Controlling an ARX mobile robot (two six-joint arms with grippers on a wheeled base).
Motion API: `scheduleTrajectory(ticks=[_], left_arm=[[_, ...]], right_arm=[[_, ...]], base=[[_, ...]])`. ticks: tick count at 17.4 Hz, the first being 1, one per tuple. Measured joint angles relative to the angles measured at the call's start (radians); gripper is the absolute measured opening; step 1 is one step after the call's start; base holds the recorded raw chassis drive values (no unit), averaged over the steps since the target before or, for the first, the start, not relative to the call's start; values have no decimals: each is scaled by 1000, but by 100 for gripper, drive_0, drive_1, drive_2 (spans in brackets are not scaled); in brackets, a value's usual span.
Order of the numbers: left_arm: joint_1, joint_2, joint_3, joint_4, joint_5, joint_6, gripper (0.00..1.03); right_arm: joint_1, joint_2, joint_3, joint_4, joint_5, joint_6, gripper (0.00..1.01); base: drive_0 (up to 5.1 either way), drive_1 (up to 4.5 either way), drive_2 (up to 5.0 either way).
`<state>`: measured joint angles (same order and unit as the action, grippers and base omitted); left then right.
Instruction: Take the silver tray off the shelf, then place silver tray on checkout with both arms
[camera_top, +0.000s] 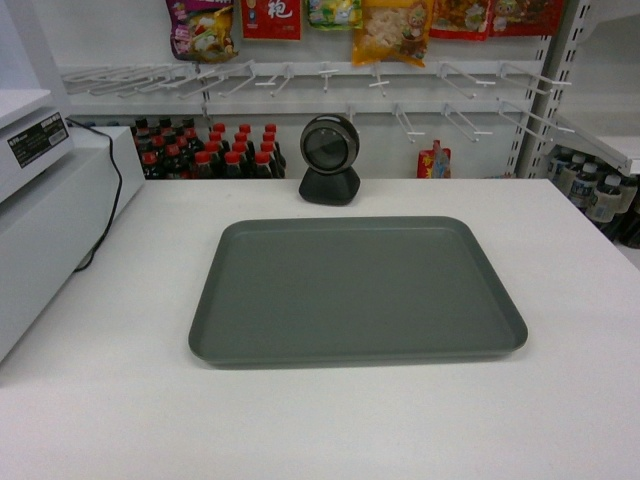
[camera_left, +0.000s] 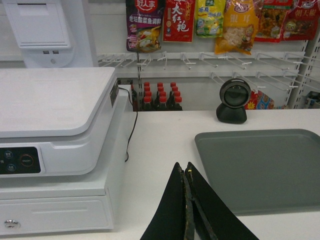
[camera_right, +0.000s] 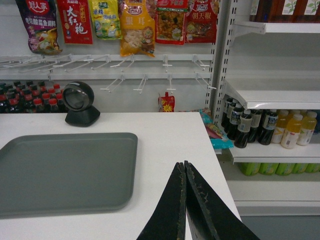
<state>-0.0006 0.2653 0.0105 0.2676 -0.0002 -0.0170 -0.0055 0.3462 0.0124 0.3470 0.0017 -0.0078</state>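
The silver tray (camera_top: 355, 290) lies flat on the white checkout (camera_top: 560, 300), in front of the round black scanner (camera_top: 330, 158). No arm shows in the head view. In the left wrist view my left gripper (camera_left: 183, 166) is shut and empty, hovering over the counter just left of the silver tray (camera_left: 260, 167). In the right wrist view my right gripper (camera_right: 183, 164) is shut and empty, right of the silver tray (camera_right: 65, 170) and near the checkout's (camera_right: 165, 130) right edge. Neither gripper touches the tray. A white shelf (camera_right: 270, 97) stands to the right.
The white register machine (camera_left: 55, 130) with its cable (camera_left: 131, 131) fills the counter's left side. Red-capped dark bottles (camera_top: 215, 150) stand behind the counter under snack bags (camera_top: 395, 25) on hooks. Drink bottles (camera_right: 270, 127) line the shelves at the right.
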Motion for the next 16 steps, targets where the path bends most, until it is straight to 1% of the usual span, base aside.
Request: scheduleTrajectory(ticks=[6,7,8,10,11,12,13,14,15,16], left_arm=[[0,-93,0,-93,0,0,1],[0,-144,2,-171,-1,0,1],[0,-219,0,-277,1,0,1],[0,-255,6,-264,-3,0,1],[0,-255,0,-277,2,0,1],[0,-255,0,-277,0,0,1],[0,-255,0,-267,0,0,1],[0,-255,0,-275,1,-1,2],[0,-255,0,-272,0,0,10],[0,-255,0,-272,0,0,31]], right_arm=[[0,-121,0,-121,0,0,2],[0,-137,0,-136,0,0,2],[0,-150,0,-150,0,0,2],[0,-173,0,-174,-2,0,2],[0,-201,0,-214,-1,0,2],[0,-298,0,-349,-2,0,2],[0,-344,0,-343,-2,0,2],[0,-341,2,-338,-2,0,5],[0,-342,0,-359,-2,0,15],[0,-342,0,-351,-2,0,37]], base=[[0,0,0],[0,0,0],[0,0,0],[0,0,0],[0,0,0],[0,0,0],[0,0,0],[0,0,0],[0,0,0],[0,0,0]])
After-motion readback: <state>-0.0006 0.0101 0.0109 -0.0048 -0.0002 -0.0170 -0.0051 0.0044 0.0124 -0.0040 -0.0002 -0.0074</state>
